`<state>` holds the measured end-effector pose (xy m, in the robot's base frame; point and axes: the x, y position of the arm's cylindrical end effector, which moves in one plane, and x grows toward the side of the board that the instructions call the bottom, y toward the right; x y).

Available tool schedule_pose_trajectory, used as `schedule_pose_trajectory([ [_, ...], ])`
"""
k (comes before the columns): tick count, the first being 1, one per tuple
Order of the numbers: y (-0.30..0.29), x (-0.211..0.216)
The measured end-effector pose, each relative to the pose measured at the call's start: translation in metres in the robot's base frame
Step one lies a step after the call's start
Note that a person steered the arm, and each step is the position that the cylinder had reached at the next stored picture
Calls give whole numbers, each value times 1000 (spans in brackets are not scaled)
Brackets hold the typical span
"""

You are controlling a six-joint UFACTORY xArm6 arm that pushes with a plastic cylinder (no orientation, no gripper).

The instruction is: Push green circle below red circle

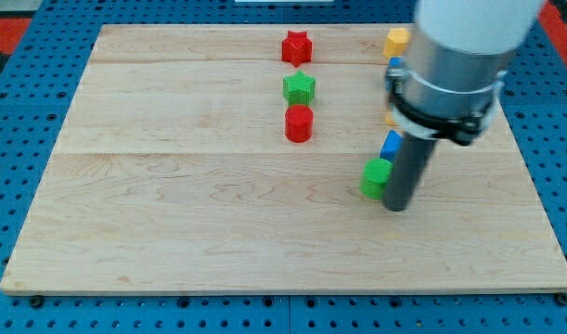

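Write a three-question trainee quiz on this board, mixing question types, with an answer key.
1. True or false: my tip is on the view's right side of the green circle, right beside it.
2. Which block sits directly above the red circle in the view? A) the red star B) the green star C) a blue block
3. Fill in: the green circle lies to the view's ____ of the red circle and lower.

Key:
1. True
2. B
3. right
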<state>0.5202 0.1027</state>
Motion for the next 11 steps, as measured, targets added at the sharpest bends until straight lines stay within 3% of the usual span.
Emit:
schedule_pose_trajectory([
  [1, -41, -2],
  [2, -32, 1],
  [5, 48, -16],
  [8, -50, -41],
  [11, -50, -53],
])
